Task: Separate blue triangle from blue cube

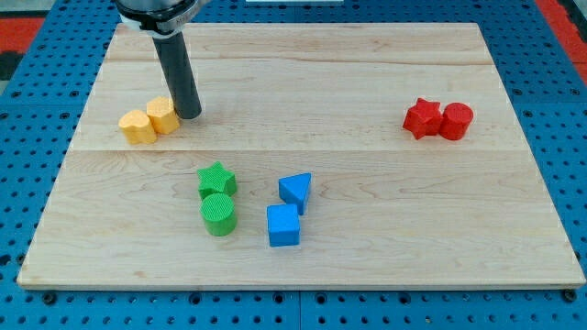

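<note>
A blue triangle (295,190) lies on the wooden board (367,229) just right of centre, low in the view. A blue cube (283,225) sits right below it, slightly to the left, nearly touching it. My tip (190,115) is at the view's upper left, far from both blue blocks. It stands right beside the right side of a yellow hexagon block (162,115).
A yellow heart-like block (138,126) touches the yellow hexagon on its left. A green star (216,179) and a green cylinder (218,214) sit left of the blue blocks. A red star (421,117) and a red cylinder (455,120) sit at the right.
</note>
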Controlling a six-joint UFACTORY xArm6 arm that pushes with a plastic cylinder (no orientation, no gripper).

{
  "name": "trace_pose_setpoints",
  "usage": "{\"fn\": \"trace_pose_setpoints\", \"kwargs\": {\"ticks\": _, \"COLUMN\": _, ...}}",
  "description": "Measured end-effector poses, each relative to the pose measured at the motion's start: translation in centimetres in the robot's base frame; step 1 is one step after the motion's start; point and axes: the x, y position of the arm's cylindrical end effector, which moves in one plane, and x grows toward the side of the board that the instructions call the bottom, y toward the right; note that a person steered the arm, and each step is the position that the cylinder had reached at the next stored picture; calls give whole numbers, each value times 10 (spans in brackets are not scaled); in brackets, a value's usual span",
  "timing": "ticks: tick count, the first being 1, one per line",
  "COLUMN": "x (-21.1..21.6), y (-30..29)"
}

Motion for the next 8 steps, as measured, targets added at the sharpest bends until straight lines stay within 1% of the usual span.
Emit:
{"fn": "trace_pose_setpoints", "kwargs": {"ticks": 2, "x": 22, "y": 127}}
{"fn": "trace_pose_setpoints", "kwargs": {"ticks": 3, "x": 106, "y": 185}}
{"fn": "trace_pose_setpoints", "kwargs": {"ticks": 4, "x": 204, "y": 192}}
{"fn": "trace_pose_setpoints", "kwargs": {"ticks": 5, "x": 237, "y": 181}}
{"fn": "trace_pose_setpoints", "kwargs": {"ticks": 6, "x": 229, "y": 111}}
{"fn": "trace_pose_setpoints", "kwargs": {"ticks": 7, "x": 214, "y": 113}}
{"fn": "trace_pose_setpoints", "kwargs": {"ticks": 8, "x": 188, "y": 139}}
